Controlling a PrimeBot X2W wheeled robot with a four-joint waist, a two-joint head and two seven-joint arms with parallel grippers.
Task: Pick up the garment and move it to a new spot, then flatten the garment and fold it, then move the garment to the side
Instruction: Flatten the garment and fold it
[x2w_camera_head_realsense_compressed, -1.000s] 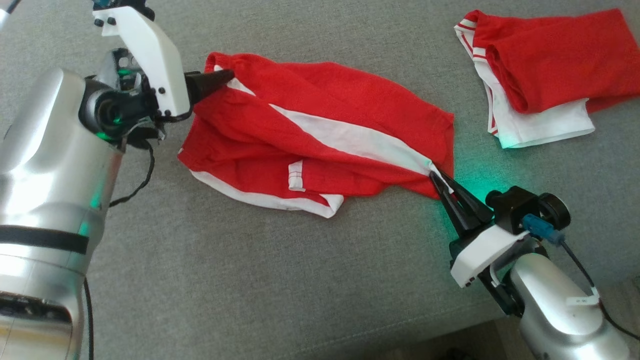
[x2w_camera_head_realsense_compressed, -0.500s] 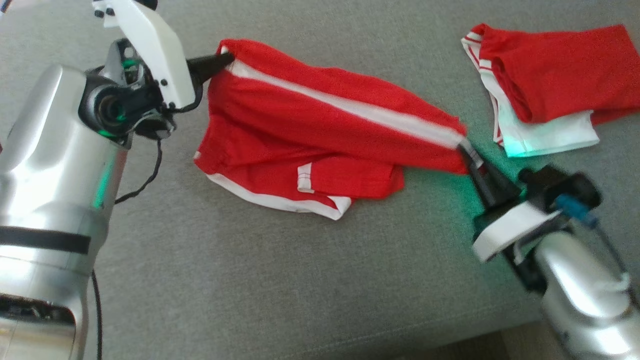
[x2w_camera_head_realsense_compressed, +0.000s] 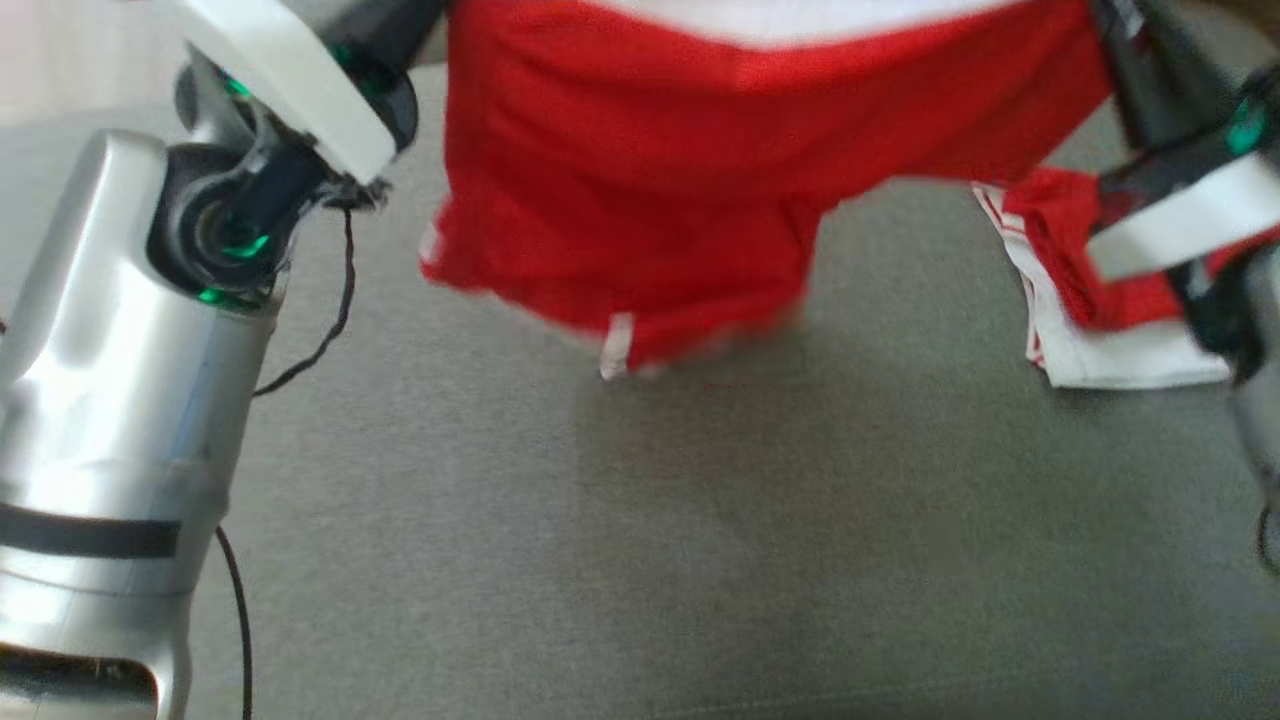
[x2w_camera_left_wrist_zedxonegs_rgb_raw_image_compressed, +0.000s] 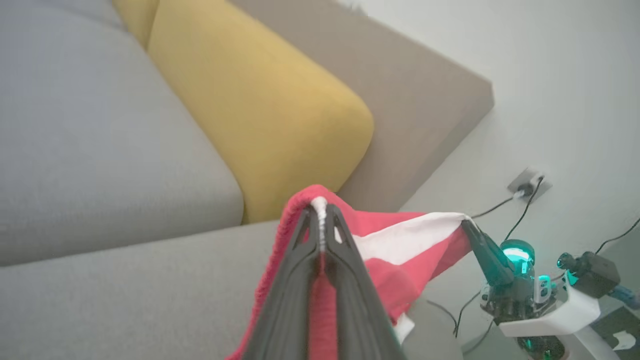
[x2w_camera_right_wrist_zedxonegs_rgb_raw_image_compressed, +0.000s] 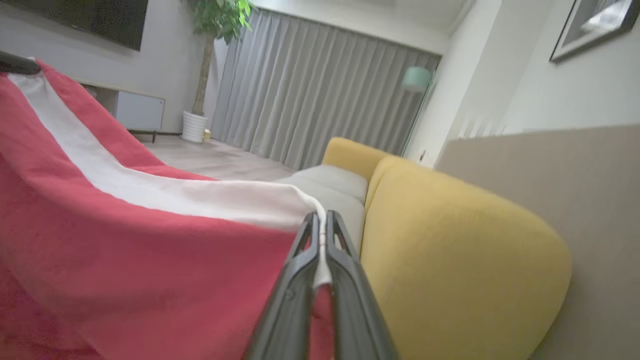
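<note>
At the far left of the head view rises the left arm's silver forearm (x2w_camera_head_realsense_compressed: 110, 400). The left wrist view shows the left tool (x2w_camera_left_wrist_zedxonegs_rgb_raw_image_compressed: 320, 217) pinched tight on one top corner of the garment (x2w_camera_head_realsense_compressed: 700, 170), with red cloth and a sliver of white trim squeezed between its fingers. From that corner the white band (x2w_camera_left_wrist_zedxonegs_rgb_raw_image_compressed: 400, 240) runs rightward, pulled nearly straight, to the right tool (x2w_camera_right_wrist_zedxonegs_rgb_raw_image_compressed: 321, 222), whose fingers are clamped just as tightly on the band's other end. So the garment's long axis lies left to right between the two tools, one at each end and neither nearer than the other, while the red body hangs below that line in front of the robot. Its lower hem is blurred; it is either off the grey sofa seat (x2w_camera_head_realsense_compressed: 640, 560) or barely brushing it, and I cannot say which. Farther right, a second red and white garment (x2w_camera_head_realsense_compressed: 1100, 350) lies folded on the seat, partly behind the right arm. Carrying the garment to a new spot will, I judge, depend on both arms travelling together at the same gap: closing it would let the band sag and bunch, and widening it would strain both pinches.
</note>
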